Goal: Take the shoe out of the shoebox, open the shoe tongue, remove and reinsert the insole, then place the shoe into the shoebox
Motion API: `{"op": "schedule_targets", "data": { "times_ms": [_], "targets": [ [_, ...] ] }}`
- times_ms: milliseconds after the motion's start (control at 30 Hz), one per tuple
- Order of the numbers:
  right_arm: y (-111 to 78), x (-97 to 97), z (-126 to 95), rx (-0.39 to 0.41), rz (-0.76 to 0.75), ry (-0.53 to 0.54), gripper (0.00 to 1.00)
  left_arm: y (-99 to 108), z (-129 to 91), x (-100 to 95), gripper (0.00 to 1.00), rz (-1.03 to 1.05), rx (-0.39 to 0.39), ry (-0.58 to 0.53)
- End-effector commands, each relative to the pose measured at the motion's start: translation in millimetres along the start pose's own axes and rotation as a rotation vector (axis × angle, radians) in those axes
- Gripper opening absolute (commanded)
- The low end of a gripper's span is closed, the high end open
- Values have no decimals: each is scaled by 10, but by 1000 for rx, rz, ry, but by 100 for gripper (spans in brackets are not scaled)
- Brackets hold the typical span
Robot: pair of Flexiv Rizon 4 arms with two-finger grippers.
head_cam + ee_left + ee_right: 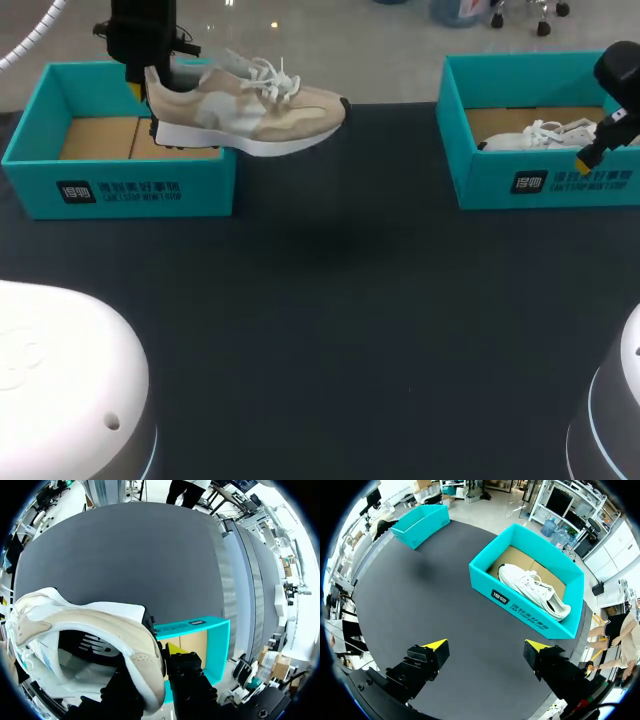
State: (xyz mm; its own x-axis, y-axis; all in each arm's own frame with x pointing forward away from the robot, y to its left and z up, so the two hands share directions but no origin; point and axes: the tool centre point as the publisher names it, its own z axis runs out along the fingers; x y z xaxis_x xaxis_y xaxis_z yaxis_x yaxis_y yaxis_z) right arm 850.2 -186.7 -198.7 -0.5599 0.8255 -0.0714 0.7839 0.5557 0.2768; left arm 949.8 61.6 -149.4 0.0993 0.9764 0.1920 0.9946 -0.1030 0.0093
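A beige and white sneaker (245, 105) hangs in the air over the right end of the left teal shoebox (120, 190), toe pointing right. My left gripper (145, 95) is shut on its heel. In the left wrist view the heel collar (145, 665) sits pinched between the black fingers, with the teal shoebox (200, 637) below. My right gripper (590, 155) hovers by the front wall of the right teal shoebox (540, 185). In its own view the right gripper (485, 647) is open and holds nothing.
A white sneaker (532, 590) lies in the right shoebox (520, 607), ahead of my right gripper. The left shoebox (420, 525) shows far across the dark table (330, 320). The left box's cardboard floor (100, 138) is bare.
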Motion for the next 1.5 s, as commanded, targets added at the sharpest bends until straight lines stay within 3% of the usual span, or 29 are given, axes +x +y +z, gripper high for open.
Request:
{"op": "schedule_targets", "data": {
  "times_ms": [33,400,767,1367,1500],
  "targets": [
    [4,-7,9,0,0,1,100,-201,-18,-142,0,-12,-155,9],
    [4,-7,9,0,0,1,100,-658,4,-660,0,-14,-155,21],
    [4,-7,9,0,0,1,100,-919,113,-1060,0,19,-143,-14],
    [4,-7,9,0,0,1,100,-971,118,-1106,0,40,-123,-15],
    [4,-7,9,0,0,1,100,-1004,292,-1181,0,63,-113,1]
  ]
}}
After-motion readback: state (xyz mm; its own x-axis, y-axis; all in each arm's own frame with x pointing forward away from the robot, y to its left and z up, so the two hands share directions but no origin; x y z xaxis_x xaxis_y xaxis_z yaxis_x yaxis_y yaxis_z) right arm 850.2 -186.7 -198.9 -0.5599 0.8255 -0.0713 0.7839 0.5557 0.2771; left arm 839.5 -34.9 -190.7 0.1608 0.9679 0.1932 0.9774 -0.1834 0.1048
